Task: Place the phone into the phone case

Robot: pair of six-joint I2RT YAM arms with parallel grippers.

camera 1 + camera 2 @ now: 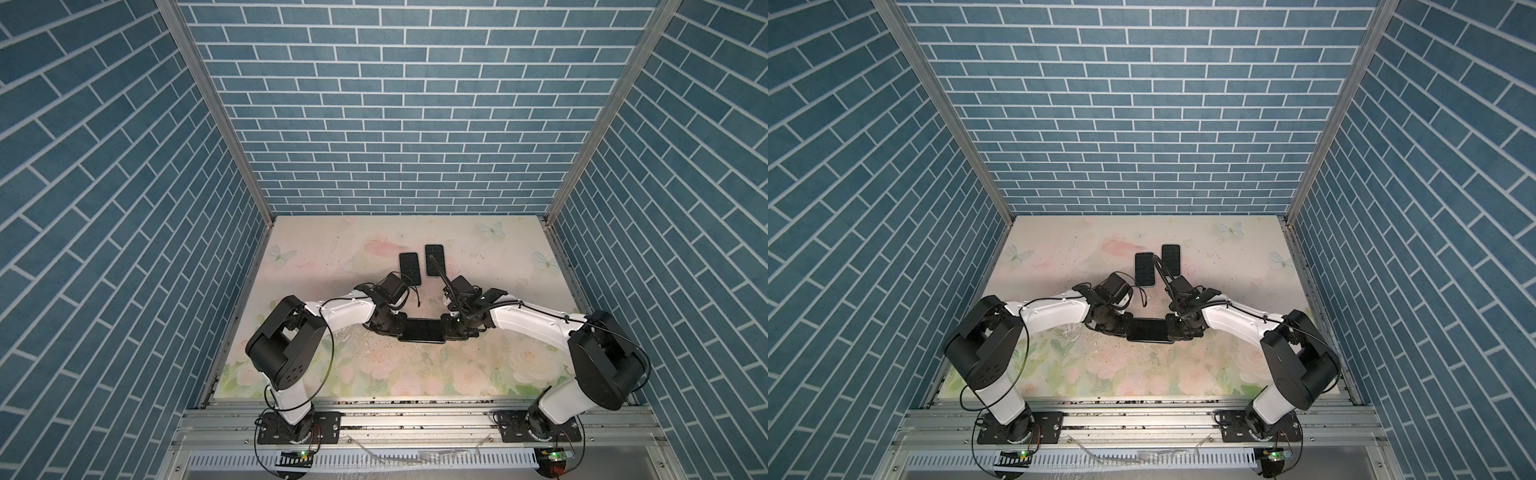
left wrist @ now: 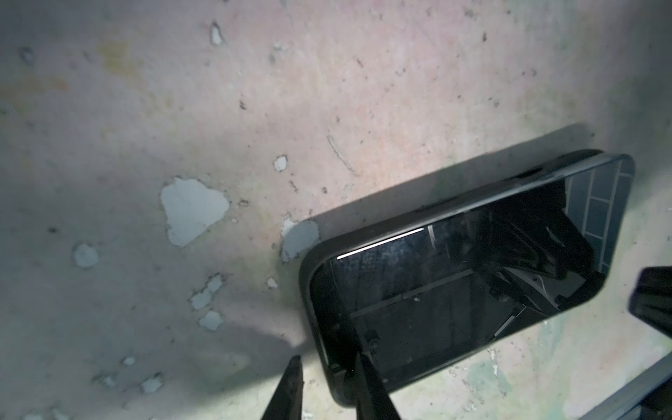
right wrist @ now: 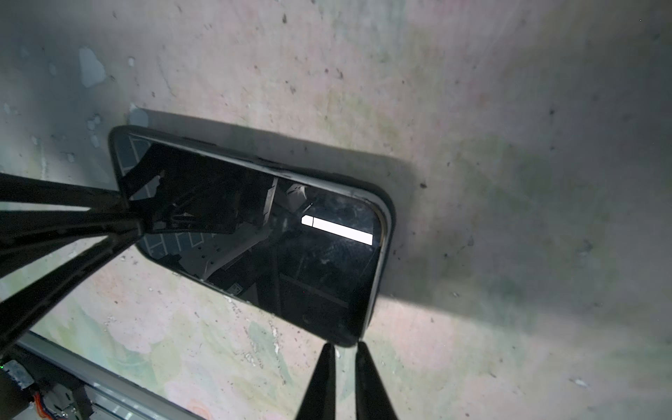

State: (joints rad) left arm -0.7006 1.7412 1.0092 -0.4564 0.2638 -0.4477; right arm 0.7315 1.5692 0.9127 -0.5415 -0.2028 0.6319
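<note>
Middle of the tabletop (image 1: 332, 365), we note the phone (image 1: 420, 329) lying crosswise, screen up, phone case (image 2: 309, 262) wrapping its left end, left gripper (image 2: 327, 358) narrow, pinching that case end, right gripper (image 3: 344, 345) narrow, tips astride the phone's opposite corner, a spare phone (image 1: 409, 268) and a second spare phone (image 1: 434, 259) side by side nearer the back edge.

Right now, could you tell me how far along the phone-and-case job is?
Done: the phone lies screen-up within the rim of the phone case. In hand: the left pincer pinches one end and the right pincer nips a corner of the other end. Left: pressing it fully home; one long edge looks slightly proud, though I cannot be sure.
</note>
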